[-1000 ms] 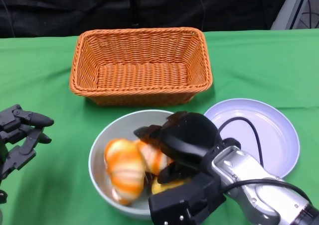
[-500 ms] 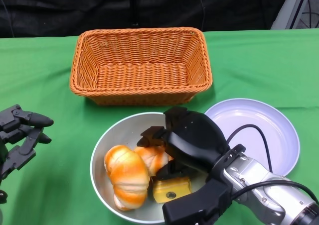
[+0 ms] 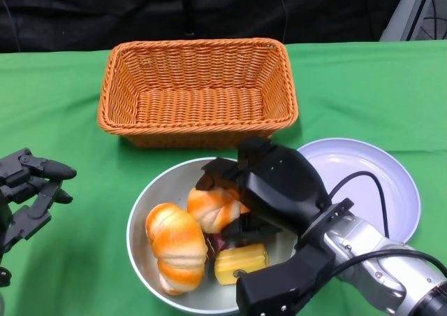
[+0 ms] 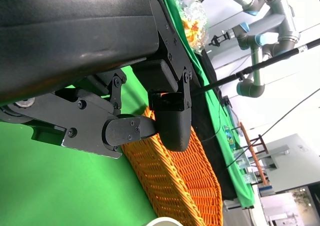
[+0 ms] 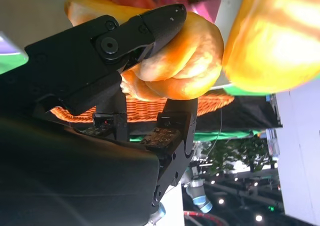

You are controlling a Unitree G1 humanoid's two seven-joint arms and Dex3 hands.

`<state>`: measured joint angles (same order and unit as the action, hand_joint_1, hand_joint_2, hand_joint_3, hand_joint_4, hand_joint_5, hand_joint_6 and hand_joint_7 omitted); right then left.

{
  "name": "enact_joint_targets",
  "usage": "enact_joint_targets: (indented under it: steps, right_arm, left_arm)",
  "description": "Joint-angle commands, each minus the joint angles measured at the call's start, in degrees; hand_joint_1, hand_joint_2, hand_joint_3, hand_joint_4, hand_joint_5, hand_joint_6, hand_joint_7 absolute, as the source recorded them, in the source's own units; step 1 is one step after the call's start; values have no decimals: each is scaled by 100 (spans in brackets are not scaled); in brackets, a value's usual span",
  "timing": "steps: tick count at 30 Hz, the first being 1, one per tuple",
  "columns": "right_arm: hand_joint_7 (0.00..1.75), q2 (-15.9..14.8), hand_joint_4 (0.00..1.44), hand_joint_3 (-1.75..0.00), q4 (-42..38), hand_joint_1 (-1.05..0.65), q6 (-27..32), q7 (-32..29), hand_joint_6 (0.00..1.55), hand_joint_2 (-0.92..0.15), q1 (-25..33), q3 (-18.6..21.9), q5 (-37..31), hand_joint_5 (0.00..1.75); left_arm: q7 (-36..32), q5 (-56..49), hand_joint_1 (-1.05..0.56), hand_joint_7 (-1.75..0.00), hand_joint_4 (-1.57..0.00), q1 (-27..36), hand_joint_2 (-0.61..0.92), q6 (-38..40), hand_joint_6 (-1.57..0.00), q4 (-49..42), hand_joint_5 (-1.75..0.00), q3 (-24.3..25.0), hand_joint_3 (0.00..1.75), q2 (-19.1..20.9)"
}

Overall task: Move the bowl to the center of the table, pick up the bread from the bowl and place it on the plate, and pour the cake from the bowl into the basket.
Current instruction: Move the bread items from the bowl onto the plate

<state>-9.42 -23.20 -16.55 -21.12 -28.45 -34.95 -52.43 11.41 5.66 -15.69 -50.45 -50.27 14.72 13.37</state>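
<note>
Right hand reaches into the grey bowl and its fingers close around one bread, holding it a little above the other bread and the yellow cake. Left hand hangs at the table's left side, fingers closed, holding nothing. Beside the bowl lies the plate; behind it stands the basket.

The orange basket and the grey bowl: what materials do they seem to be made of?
The orange rectangular basket looks like woven wicker or rattan: interlaced strands and a braided rim. The round grey bowl looks like smooth plastic or glazed ceramic, with a faint sheen; which one is unclear.
</note>
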Motion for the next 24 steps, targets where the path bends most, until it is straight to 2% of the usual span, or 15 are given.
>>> enact_joint_targets:
  steps: [1, 3, 5, 13, 16, 18, 20, 24]
  right_arm:
    - [90, -63, 72, -1, 215, -28, -139, -79, 77, -86, 25, 199, 211, 152]
    - [75, -64, 73, 0, 353, -27, -183, 7, 82, -87, 84, 302, 337, 149]
    - [67, -69, 73, 0, 478, -26, -210, 71, 86, -87, 137, 373, 423, 147]
    - [56, -151, 77, 0, 1181, -23, -293, 222, 94, -85, 358, 668, 615, 145]
    - [60, -168, 75, 0, 1372, -23, -283, 326, 92, -85, 356, 791, 670, 146]
    - [53, -172, 79, 0, 1430, -23, -275, 351, 94, -85, 311, 883, 691, 135]
    - [40, -163, 86, 0, 1437, -24, -267, 338, 101, -85, 205, 1010, 732, 118]
    - [34, -129, 87, -1, 1438, -21, -129, 445, 104, -87, -49, 1255, 820, 110]
  left_arm:
    - [-45, 15, -17, -85, -84, 7, 86, -17, -94, -27, -126, 5, 46, 74]
    - [-56, 6, -16, -85, -84, 3, 86, -12, -95, -30, -126, 2, 46, 67]
    - [-49, 7, -17, -85, -85, 3, 86, -18, -95, -28, -126, -2, 46, 64]
    - [-103, -38, -16, -86, -86, 9, 86, -38, -95, -34, -125, -18, 45, 52]
    - [-127, -60, -16, -86, -86, -3, 86, -49, -95, -52, -125, -15, 45, 43]
    - [-112, -40, -16, -86, -86, -12, 86, -39, -95, -55, -125, -11, 45, 26]
    - [-93, -19, -16, -86, -86, -23, 86, -29, -95, -62, -125, -14, 45, 16]
    - [-136, -62, -16, -85, -86, -34, 86, -48, -95, -89, -125, -22, 45, 18]
